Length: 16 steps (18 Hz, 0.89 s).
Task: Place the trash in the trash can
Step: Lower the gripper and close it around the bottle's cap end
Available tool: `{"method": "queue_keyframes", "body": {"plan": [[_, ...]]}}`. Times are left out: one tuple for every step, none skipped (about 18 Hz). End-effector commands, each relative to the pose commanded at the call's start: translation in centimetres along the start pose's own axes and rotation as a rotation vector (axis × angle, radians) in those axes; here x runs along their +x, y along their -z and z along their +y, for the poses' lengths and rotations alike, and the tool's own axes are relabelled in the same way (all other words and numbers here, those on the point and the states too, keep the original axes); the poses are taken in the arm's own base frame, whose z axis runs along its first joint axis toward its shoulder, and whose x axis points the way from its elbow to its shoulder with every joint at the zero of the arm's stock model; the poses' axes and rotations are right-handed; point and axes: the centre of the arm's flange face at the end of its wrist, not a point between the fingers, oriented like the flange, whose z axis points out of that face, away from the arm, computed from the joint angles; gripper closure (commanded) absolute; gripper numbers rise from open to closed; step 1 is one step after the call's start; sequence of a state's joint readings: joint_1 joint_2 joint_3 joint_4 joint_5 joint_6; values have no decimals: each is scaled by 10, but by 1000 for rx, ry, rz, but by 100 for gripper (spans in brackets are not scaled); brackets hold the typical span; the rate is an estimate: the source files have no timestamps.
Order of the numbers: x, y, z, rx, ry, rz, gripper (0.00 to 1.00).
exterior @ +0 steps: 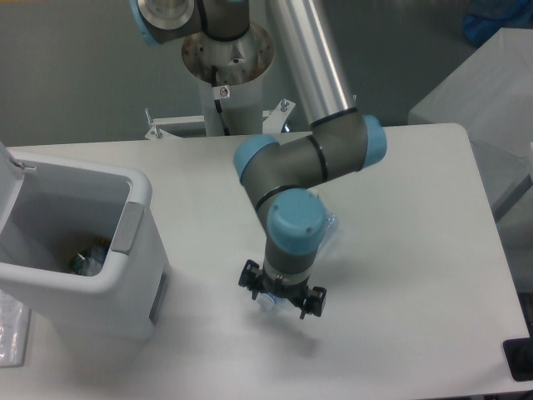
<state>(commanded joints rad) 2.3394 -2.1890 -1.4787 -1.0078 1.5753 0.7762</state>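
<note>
We see a table (416, 275) with a smooth, matt white top. On it the trash can (79, 250) looks like smooth white plastic with a slight sheen, with a matt grey recess on its side. The arm (304, 75) has a brushed silvery metal tube, matt grey joint housings and smooth light-blue plastic caps. The claw (281, 293) is matt black. Just beside the claw, the clear bottle (329, 233) looks thin and glossy.
</note>
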Motion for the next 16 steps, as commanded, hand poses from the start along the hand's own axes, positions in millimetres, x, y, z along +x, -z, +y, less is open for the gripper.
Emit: {"method": "queue_keyframes", "body": {"plan": [[1,-1,0,-4,-3,-2,10],[2,-2,1,-11,-6,2,10],[3,-4,2,-17,-15,9,11],[4,-6,3,-23,-28,12,12],[4,-7,4,-31,-31,14,12],[4,-8,6,-51,-35,8,14],[6,-8,6,-68,-40,6,15],[10,-10,4,-81,-49,10,18],[11,-11,5,-85,-50,14,19],[12,-11,4,-89,-51,18,21],[12,-13,5,-91,-51,20,23],[13,-13,5,-93,-52,20,24],[14,-14,5,-94,-53,21,25],[14,-15,5,-95,-52,22,25],[14,-15,5,-96,-52,23,26],[14,-16,5,-97,-52,24,26]]}}
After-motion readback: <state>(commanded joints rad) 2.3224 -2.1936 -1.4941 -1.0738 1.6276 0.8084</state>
